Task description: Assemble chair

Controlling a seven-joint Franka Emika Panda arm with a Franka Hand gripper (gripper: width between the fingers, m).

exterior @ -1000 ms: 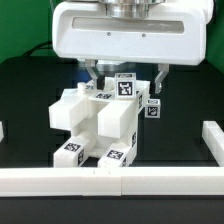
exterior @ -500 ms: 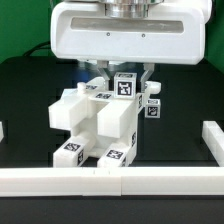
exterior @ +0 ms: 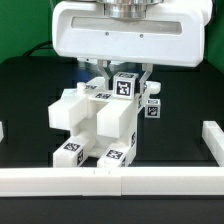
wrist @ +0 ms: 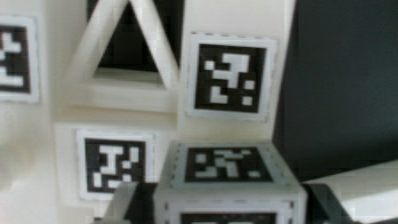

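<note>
Where the chair (exterior: pixel 95 125) stands: mid-table (exterior: pixel 30 100), a chunky white cluster of blocks, its topmost tagged block right under the arm.
Gripper (exterior: pixel 122 76): low over that top block, one of the fingers (exterior: pixel 148 72) on each side of it; jaws fairly narrow, gripping the block.
Loose piece (exterior: pixel 152 108): small, white, tagged, just beside the chair on the exterior view's right, below one finger.
Rail (exterior: pixel 110 181): long and white along the near edge, near the chair's foot, with a side rail running back from it at the exterior view's right.
Wrist view: filled with white chair faces and blurred tags (wrist: pixel 228 75), black table beside them.
In the way: the gripper's wide white body hides part of the table's far edge.
</note>
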